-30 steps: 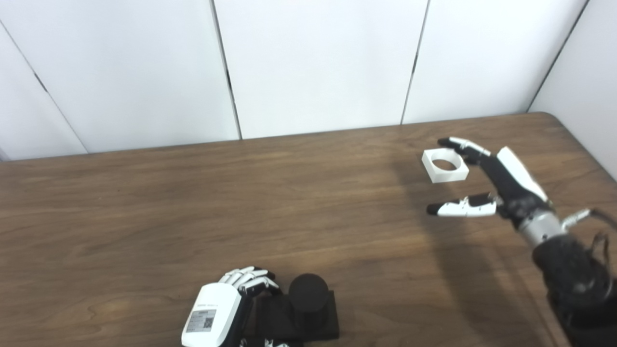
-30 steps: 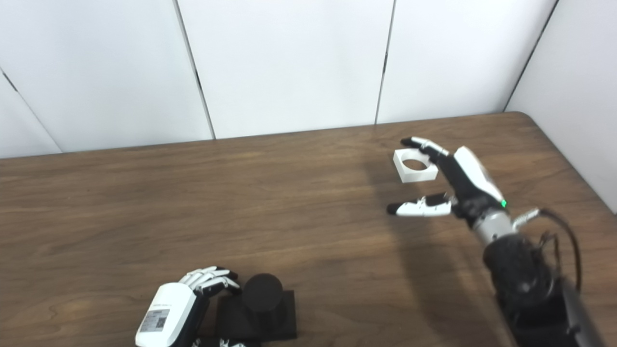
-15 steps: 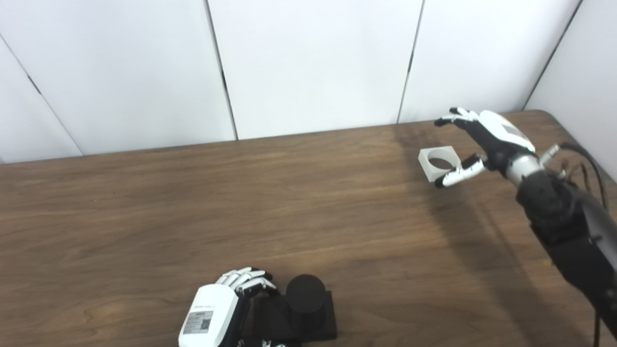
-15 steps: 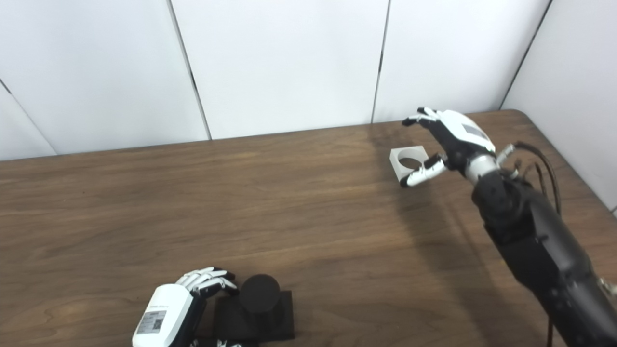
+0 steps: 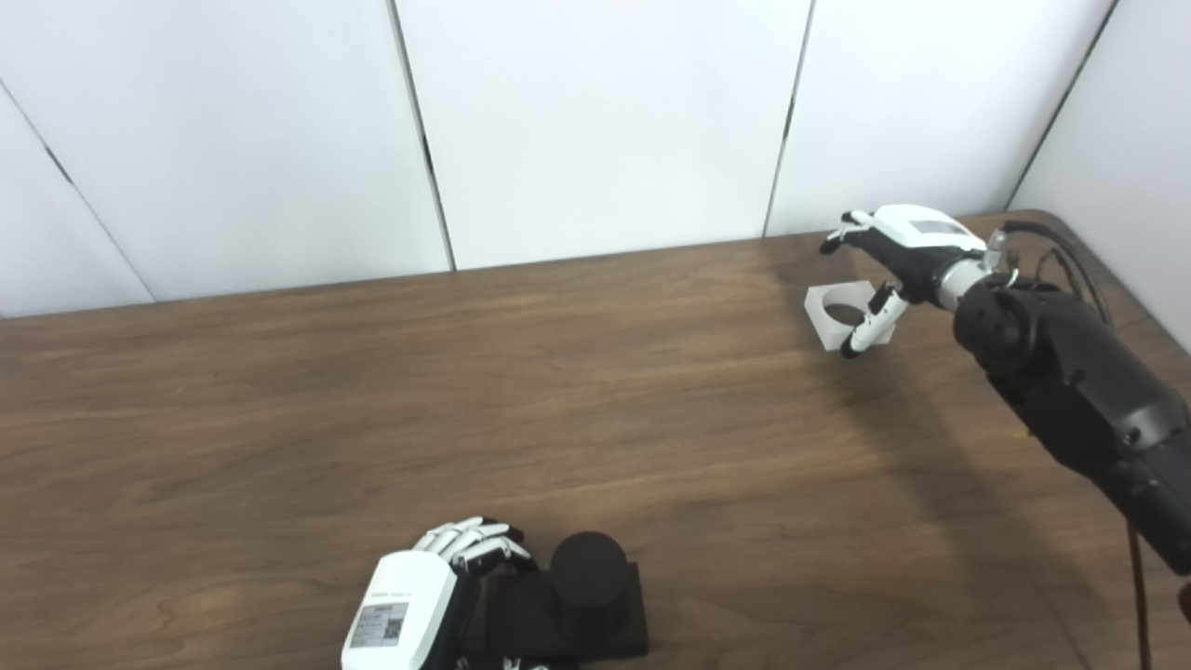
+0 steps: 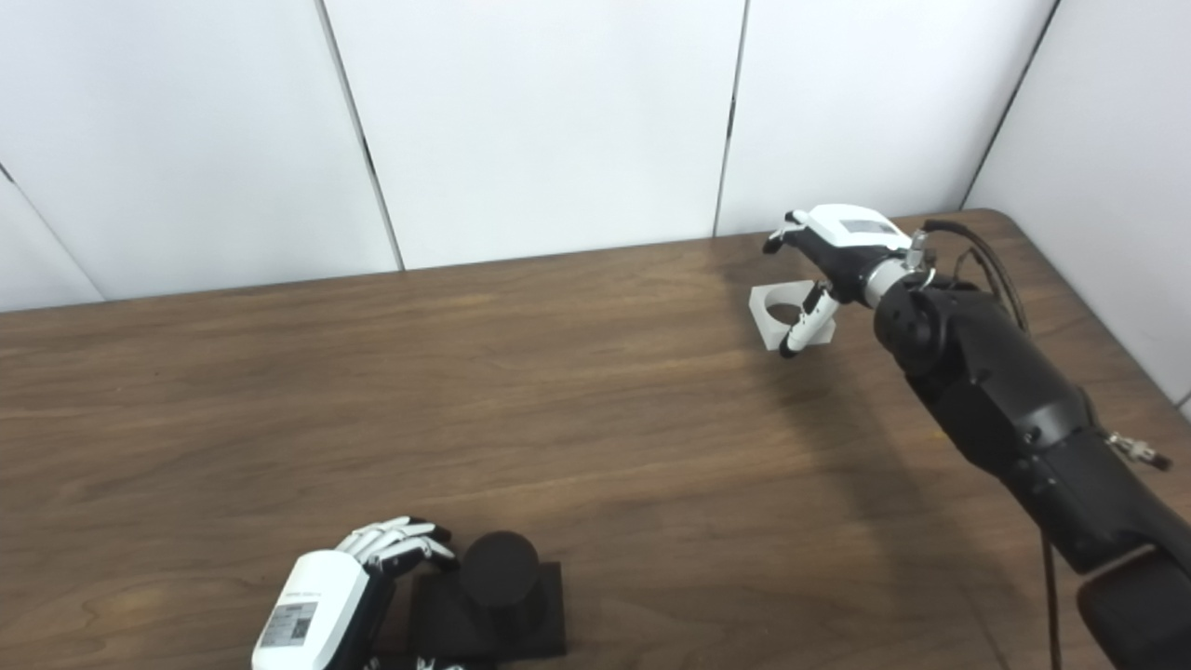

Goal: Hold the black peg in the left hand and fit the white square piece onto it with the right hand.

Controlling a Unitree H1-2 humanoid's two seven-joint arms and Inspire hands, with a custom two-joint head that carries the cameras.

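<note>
The black peg (image 5: 588, 568) stands upright on its square black base (image 5: 609, 623) at the table's near edge. My left hand (image 5: 409, 609) lies against the base's left side, with its fingers (image 5: 475, 542) curled over the base; the thumb is mostly cut off by the picture's bottom edge. The white square piece (image 5: 823, 312), which has a round hole, lies flat at the far right. My right hand (image 5: 898, 253) hovers palm down over it, open. The thumb hangs in front of the piece and the fingers arch past its far side, not closed on it.
The brown wooden table (image 5: 372, 400) ends at white wall panels (image 5: 595, 121) close behind the white piece. The table's right edge and rounded corner (image 5: 1070, 223) lie just past my right hand. Cables (image 5: 1061, 247) loop off the right forearm.
My right hand has gone from the piece's right side to above it, turning palm down, and its thumb now hangs in front. The left hand and peg have stayed put. The view shifted slightly.
</note>
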